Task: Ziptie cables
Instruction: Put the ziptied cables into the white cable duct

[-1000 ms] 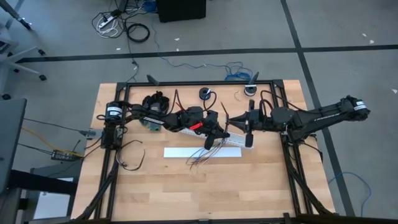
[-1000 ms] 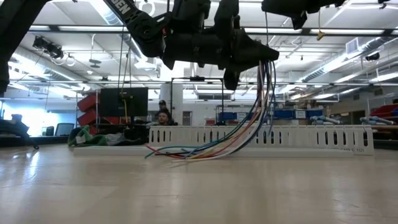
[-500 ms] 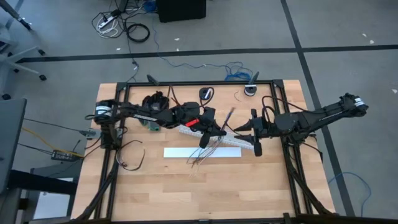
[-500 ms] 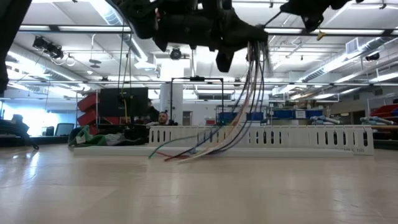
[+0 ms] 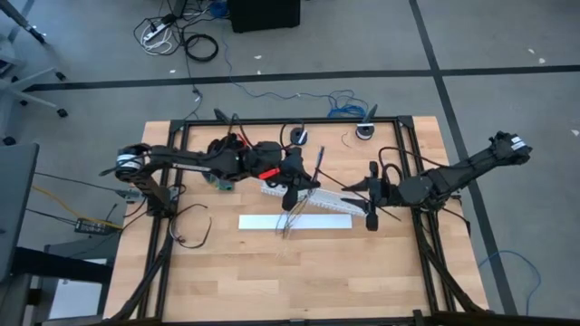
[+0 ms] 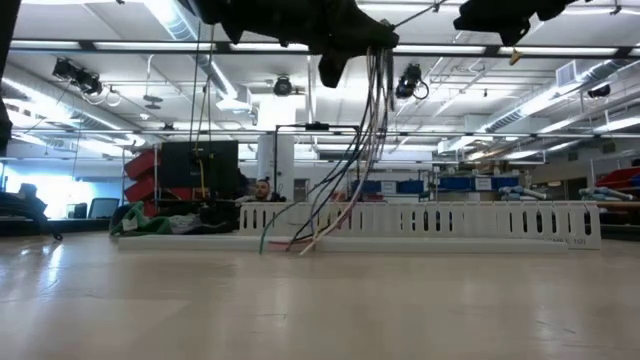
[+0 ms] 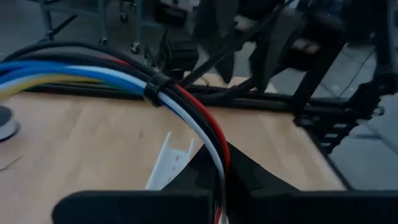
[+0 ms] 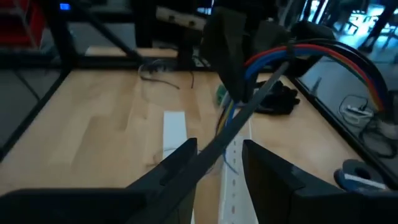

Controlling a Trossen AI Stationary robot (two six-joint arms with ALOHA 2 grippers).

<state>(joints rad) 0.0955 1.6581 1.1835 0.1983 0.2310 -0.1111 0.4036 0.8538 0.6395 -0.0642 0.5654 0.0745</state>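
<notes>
The cables (image 7: 93, 71) are a bundle of coloured and black wires bound by a black zip tie (image 7: 155, 92). My left gripper (image 7: 217, 163) is shut on them above the white slotted duct (image 5: 313, 197), near the table's middle (image 5: 292, 181). In the low view the wires (image 6: 365, 130) hang from it down to the table. My right gripper (image 8: 219, 149) stands open to the right of the bundle (image 5: 372, 201). The zip tie's long tail (image 8: 249, 106) runs from the bundle down between its fingers. My left gripper pinches the cable bundle between its two fingers, a little way past the zip-tie loop (image 7: 214, 155). The fingers lie about level, coming from the table's left. The wires hang slack below the gripper, and their loose ends (image 6: 290, 243) rest on the table. My right gripper has the zip tie's tail (image 8: 214, 146) between its parted fingers; I cannot tell whether it touches them.
A flat white cover strip (image 5: 294, 222) lies on the near side of the duct. Black frame rails (image 5: 272, 122) border the table. Two small round parts (image 5: 299, 136) (image 5: 365, 131) sit at the far edge, and a loose cord (image 5: 192, 231) lies at the left. A person (image 6: 262, 188) is beyond the table.
My left gripper has risen and gone toward the table's left with the cables. The hanging wires have been drawn up and leftward, and their loose ends have drawn closer together on the table. My right gripper has swung a little toward the near edge.
</notes>
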